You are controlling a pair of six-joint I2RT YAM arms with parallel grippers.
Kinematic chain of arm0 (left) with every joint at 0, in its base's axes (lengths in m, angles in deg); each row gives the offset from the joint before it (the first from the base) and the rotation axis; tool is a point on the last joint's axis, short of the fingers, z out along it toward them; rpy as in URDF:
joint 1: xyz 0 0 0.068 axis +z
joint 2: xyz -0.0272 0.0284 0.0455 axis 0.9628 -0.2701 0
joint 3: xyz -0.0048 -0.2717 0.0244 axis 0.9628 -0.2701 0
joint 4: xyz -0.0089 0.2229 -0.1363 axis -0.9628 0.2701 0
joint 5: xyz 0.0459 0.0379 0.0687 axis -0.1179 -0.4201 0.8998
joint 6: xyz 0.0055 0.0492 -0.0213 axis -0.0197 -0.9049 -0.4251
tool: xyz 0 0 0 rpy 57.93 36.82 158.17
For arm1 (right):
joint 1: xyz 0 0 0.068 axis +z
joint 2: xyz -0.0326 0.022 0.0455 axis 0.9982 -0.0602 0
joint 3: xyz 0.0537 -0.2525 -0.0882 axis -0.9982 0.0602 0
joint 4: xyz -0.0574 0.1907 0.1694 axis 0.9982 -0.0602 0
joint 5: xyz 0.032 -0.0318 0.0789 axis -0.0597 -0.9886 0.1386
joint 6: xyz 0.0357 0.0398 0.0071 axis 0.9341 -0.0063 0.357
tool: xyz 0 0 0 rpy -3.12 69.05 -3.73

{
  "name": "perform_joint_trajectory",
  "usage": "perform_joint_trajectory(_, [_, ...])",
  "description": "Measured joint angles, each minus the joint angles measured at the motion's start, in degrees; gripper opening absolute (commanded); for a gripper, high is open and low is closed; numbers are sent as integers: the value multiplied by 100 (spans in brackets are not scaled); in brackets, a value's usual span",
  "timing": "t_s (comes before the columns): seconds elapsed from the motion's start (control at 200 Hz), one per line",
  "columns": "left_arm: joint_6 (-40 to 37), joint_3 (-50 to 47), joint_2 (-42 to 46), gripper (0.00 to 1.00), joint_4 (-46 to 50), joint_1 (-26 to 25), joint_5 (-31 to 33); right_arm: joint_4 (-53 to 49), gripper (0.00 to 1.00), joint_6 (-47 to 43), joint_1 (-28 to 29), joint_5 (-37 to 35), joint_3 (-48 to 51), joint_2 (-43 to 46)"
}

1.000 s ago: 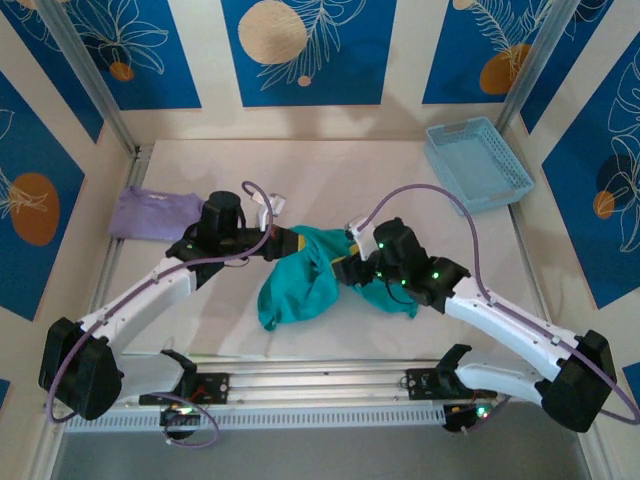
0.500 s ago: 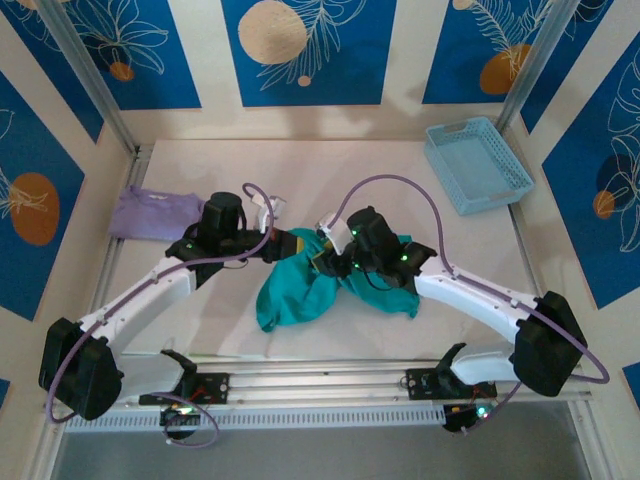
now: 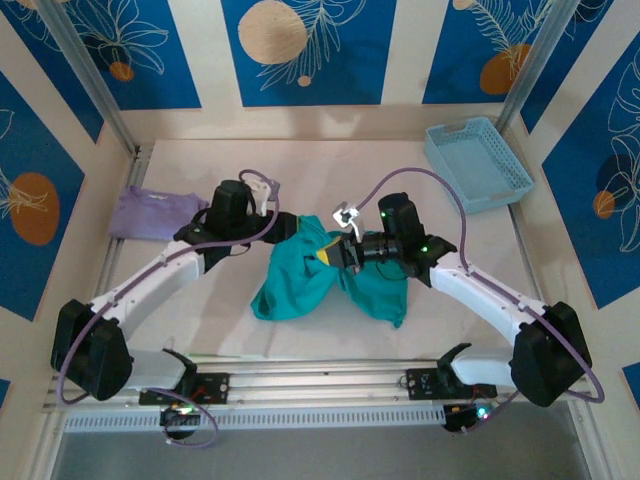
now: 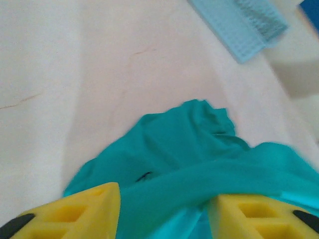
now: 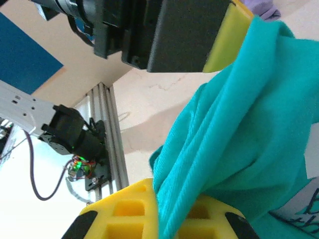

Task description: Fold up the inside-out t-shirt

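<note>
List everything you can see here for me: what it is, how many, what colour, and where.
t-shirt: one, teal-green, bunched up at the middle of the table.
folded garment: one, pale lavender, left side of the table.
basket: one, light blue, far right corner.
table: one, off-white, under everything.
wall panels: several, blue with orange discs and white leaves, around the table.
rail: one, silver, along the near edge.
left arm: one, white and black, reaching in from the near left.
right arm: one, white and black, reaching in from the near right.
left pincer: one, yellow fingers, open with t-shirt cloth between them.
right pincer: one, yellow fingers, shut on a fold of the t-shirt.
</note>
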Motion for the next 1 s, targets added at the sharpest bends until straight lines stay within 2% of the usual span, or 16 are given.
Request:
perform_joint_trajectory(0.06, [-50, -155, 249, 68, 87, -50, 317, 109, 0, 162, -57, 72, 55, -2])
perform_joint_trajectory(0.135, [-149, -498, 874, 68, 227, -157, 586, 186, 0, 315, -105, 120, 79, -13])
perform_joint_trajectory(0.23, [-164, -855, 1633, 61, 245, -350, 485, 273, 0, 407, -133, 168, 79, -55])
perform_joint_trajectory(0.31, [-125, -1056, 1897, 54, -11, -461, -33, 291, 0, 431, -149, 205, 79, -101])
perform_joint_trajectory(0.385, [-98, -1097, 1788, 48, -275, -518, -614, 289, 0, 431, -151, 208, 79, -122])
perform_joint_trajectory(0.515, [0, -1095, 1172, 48, -715, -562, -1360, 293, 0, 452, -151, 210, 79, -125])
perform_joint_trajectory(0.645, [11, -1095, 855, 53, -870, -573, -1733, 306, 0, 498, -151, 208, 79, -125])
perform_joint_trajectory(0.755, [17, -1086, 684, 52, -973, -575, -1891, 319, 0, 511, -151, 208, 79, -125])
perform_joint_trajectory(0.845, [20, -1054, 525, 47, -1029, -575, -1950, 317, 0, 511, -151, 208, 79, -125])
perform_joint_trajectory(1.0, [2, -981, 310, 31, -1093, -575, -1956, 319, 0, 511, -153, 210, 94, -125])
